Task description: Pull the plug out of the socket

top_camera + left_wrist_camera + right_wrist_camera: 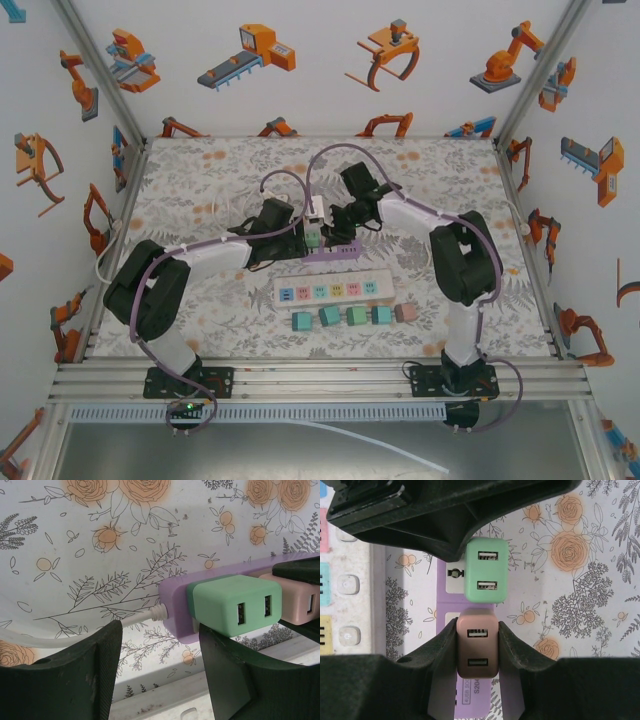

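Right claw (pixel 477 626) is pinching the pink plug (pixel 477 652), one finger (pixel 442 647) on each long side, pressed tight against it. The pink plug sits on the purple power strip (pixel 340 252) near the middle of the tabletop (pixel 200 180), and looks level with its neighbour. That neighbour is a green plug (pixel 235 605), just beside it on the same strip, toward the cable end. Both plugs have two USB slots facing up.

Left claw (pixel 160 626) is at the strip's cable end, with its fingers either side of that end. One finger is against the strip under the green plug, the other is by the white cable (pixel 145 616). It is closed only part way, so it reads as clamped on the strip. Contact on the cable-side finger is not clear.

In the top view both arms meet over the purple strip, left from the left and right from the far right.

A white power strip (pixel 335 290) with coloured sockets lies just nearer the arm bases, parallel to the purple one. In front of it is a row of five loose plugs (pixel 353 316), teal, green and pink, well apart from both claws. The tabletop has a floral cover.
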`<act>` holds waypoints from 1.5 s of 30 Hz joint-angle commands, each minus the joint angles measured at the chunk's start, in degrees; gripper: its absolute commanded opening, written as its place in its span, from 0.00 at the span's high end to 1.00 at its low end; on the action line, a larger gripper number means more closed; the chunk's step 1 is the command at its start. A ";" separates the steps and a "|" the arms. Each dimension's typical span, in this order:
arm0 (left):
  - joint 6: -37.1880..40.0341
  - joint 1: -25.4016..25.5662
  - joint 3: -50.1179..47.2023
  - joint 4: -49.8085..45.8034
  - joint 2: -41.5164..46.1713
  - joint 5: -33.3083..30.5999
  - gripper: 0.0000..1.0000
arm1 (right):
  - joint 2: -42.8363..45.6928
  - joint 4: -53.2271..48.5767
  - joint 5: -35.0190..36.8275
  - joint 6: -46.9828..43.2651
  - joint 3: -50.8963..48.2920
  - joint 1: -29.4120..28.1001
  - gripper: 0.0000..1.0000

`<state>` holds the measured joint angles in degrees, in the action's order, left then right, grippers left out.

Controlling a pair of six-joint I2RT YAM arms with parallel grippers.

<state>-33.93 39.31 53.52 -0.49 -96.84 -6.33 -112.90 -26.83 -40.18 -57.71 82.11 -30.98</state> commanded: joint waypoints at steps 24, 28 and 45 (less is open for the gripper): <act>0.60 0.71 -2.28 -6.36 -1.89 -1.23 0.40 | 8.55 7.67 0.50 0.19 -8.18 -0.20 0.78; 1.10 0.96 -2.54 -6.00 -1.52 -1.05 0.40 | 8.66 7.67 1.51 1.28 -8.44 -0.12 0.78; 5.12 1.68 -1.68 -2.21 4.37 2.30 0.36 | 18.23 14.39 2.70 18.18 -13.80 0.22 0.78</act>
<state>-31.70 40.60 52.31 -0.91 -95.04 -5.76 -99.46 -16.88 -37.58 -47.70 70.59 -31.20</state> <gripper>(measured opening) 0.633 0.334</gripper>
